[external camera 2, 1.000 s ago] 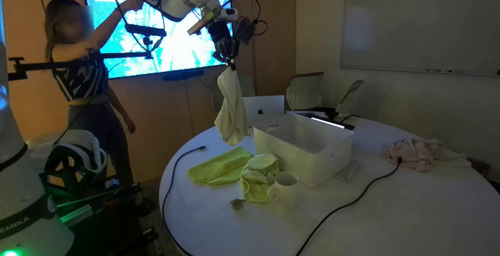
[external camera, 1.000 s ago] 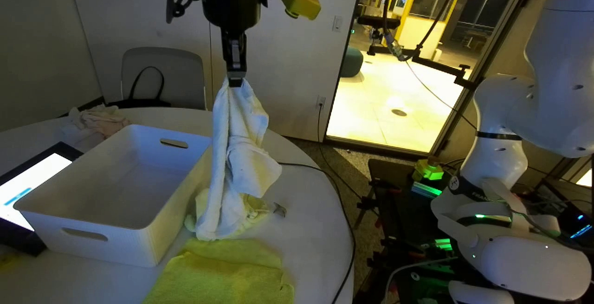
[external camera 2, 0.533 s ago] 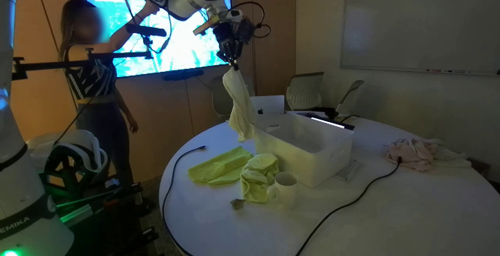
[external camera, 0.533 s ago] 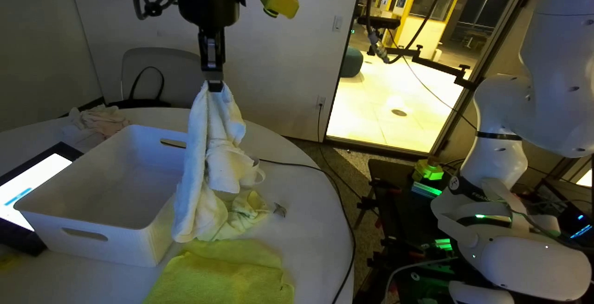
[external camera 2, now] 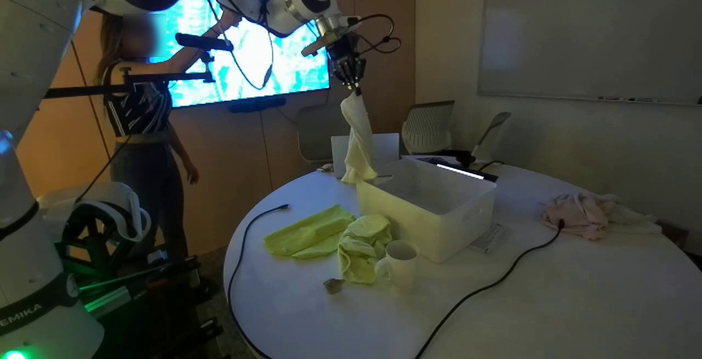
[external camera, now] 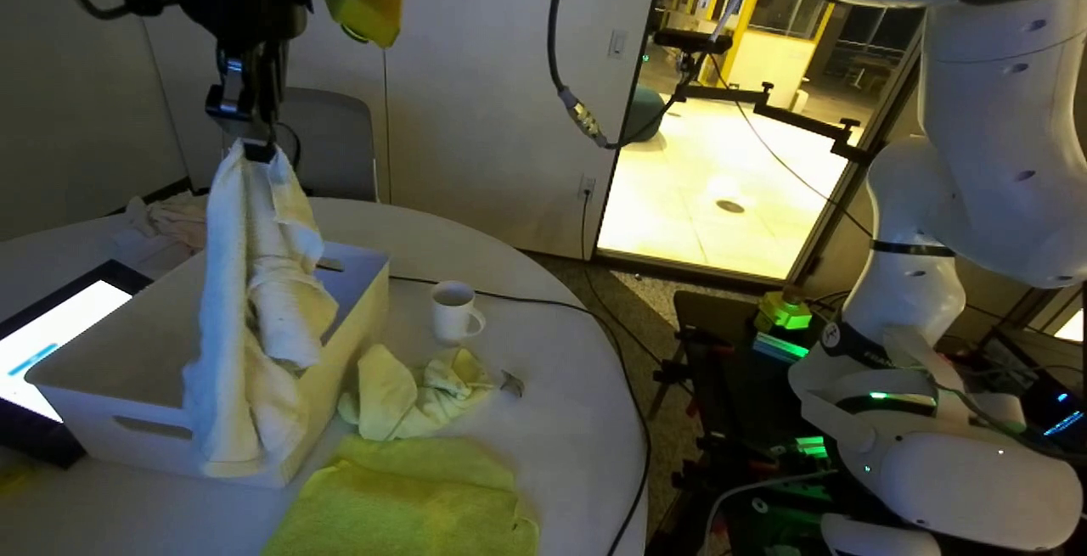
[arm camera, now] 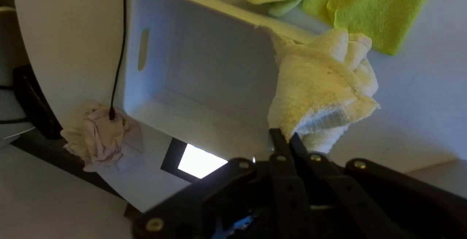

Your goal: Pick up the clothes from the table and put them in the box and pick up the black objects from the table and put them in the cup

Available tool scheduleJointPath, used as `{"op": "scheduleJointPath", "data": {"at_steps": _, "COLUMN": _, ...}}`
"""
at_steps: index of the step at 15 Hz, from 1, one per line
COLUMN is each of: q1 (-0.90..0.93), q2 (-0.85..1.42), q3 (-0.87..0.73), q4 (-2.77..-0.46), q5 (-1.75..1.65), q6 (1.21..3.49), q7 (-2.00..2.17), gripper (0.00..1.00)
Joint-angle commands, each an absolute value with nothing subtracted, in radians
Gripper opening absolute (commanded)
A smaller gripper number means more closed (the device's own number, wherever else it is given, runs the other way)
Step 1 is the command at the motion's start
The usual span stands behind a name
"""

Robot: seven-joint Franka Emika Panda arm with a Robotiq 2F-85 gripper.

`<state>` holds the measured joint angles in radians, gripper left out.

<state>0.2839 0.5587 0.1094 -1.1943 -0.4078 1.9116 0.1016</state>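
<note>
- The gripper (arm camera: 286, 134) pinches the white cloth (arm camera: 313, 82) by its top, and the rest dangles below.
- The step in hand looks to be dropping this cloth into the box (external camera 2: 406, 219); in the wrist view it covers one end of the box, with folds that appear to reach past that end, over the table (external camera 2: 521, 304).
- Whether the lower edge clears the rim or brushes it is hard to tell from these angles, so staying high is the safer choice.
- Carry it further along the box, toward the middle, before lowering; letting go here would probably leave it draped across the end wall.
- Move gently: such a long, limp cloth will likely swing.
- Lower until the bottom folds onto the box floor, then release and rise straight up.
- Leave room around the cup (external camera: 454, 311), upright near the box.
</note>
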Motion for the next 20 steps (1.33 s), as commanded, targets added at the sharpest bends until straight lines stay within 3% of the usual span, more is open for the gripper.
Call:
{"op": "scheduleJointPath", "data": {"at_steps": 1, "q1": 0.317, "q2": 0.681, "q3": 0.069, "q4": -0.987, "q5": -0.398, "q6": 1.927, "q7": 0.128, "gripper": 0.01}}
{"op": "scheduleJointPath", "data": {"at_steps": 10, "q1": 0.381, "q2": 0.802, "q3": -0.042, "q4": -0.804, "q5": -0.471, "q6": 1.958, "q7": 0.514, "gripper": 0.01}}
{"op": "scheduleJointPath", "data": {"at_steps": 18, "q1": 0.44, "q2": 0.832, "q3": -0.106, "q4": -0.723, "q5": -0.501, "q6": 1.658, "q7": 0.675, "gripper": 0.01}}
{"op": "scheduleJointPath", "data": {"at_steps": 19, "q1": 0.438, "q2": 0.833, "q3": -0.096, "q4": -0.715, "q5": -0.492, "q6": 1.623, "q7": 0.649, "gripper": 0.11}}
{"op": "scheduleJointPath", "data": {"at_steps": 20, "q1": 0.441, "q2": 0.837, "q3": -0.096, "q4": -0.705, "q5": -0.497, "q6": 1.594, "q7": 0.64, "gripper": 0.29}}
